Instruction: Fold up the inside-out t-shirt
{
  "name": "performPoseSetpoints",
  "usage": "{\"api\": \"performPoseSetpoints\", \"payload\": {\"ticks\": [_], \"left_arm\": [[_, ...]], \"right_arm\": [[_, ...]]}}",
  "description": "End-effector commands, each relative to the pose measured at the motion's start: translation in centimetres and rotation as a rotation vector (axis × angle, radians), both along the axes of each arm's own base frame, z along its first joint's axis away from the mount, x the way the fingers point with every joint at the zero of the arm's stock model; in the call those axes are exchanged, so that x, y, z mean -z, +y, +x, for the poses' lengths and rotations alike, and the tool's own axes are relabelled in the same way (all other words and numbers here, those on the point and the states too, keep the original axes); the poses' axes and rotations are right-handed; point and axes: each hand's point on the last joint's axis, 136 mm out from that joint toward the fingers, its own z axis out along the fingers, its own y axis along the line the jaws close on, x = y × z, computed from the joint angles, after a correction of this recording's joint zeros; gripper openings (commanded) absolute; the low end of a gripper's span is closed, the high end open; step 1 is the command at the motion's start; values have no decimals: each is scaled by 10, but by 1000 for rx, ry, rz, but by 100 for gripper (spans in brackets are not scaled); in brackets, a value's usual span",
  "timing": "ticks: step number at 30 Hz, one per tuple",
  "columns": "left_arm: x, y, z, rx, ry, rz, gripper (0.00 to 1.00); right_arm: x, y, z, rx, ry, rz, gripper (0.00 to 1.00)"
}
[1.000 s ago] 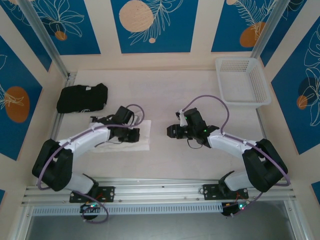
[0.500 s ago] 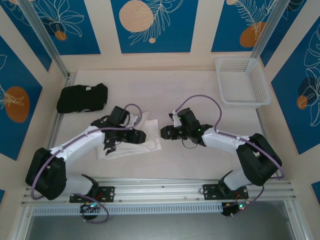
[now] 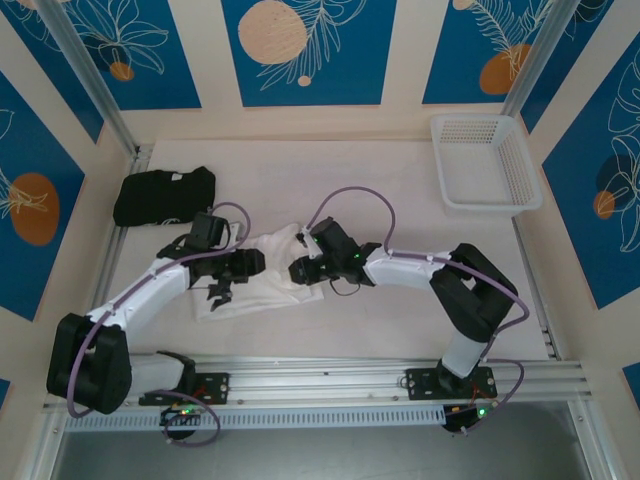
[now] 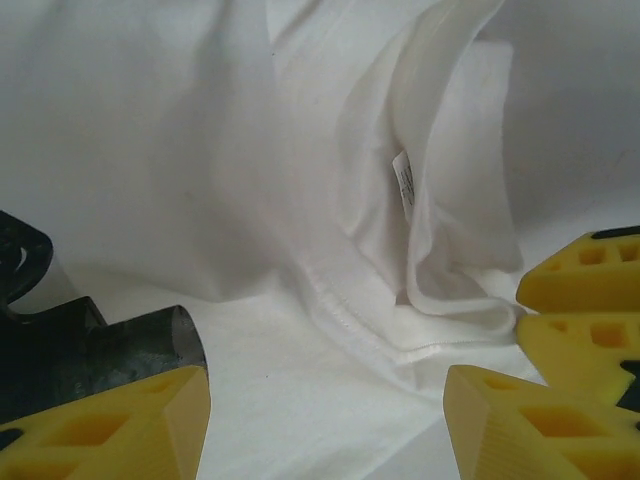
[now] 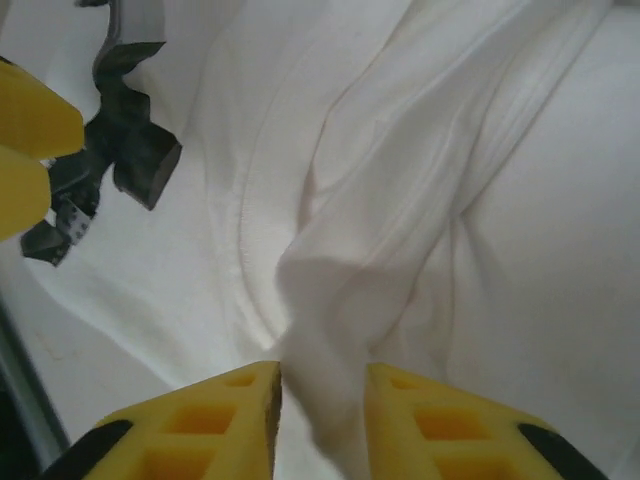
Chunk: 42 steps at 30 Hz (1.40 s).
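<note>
Black folded garment (image 3: 164, 195) at table's (image 3: 400, 330) far left, white mesh basket (image 3: 487, 163) far right.

The white inside-out t-shirt (image 3: 262, 288) lies wrinkled and bunched, with seams and a label showing. It is near the black garment (image 3: 163, 195), to its right.

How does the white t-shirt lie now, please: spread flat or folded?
Folded but rumpled: the t-shirt lies in overlapping layers, one ridge between the right end effector's closing fingers.

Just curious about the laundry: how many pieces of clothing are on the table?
2. A white t-shirt lies crumpled left of centre; a black garment sits folded by the left edge, farther back.
</note>
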Motion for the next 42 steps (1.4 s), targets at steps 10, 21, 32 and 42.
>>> {"api": "performPoseSetpoints", "payload": {"ticks": [10,21,32,42], "left_arm": [[26,21,9,-115,22,39,63],[29,33,9,-116,5,100,64],[21,32,11,-99,-25,99,64],[18,34,10,-94,-36,109,64]], "right_arm": [[23,-70,1,295,86,-108,0],[18,-75,2,302,42,-125,21],[3,-11,12,9,-29,-51,46],[6,-15,13,12,-3,-66,14]]}}
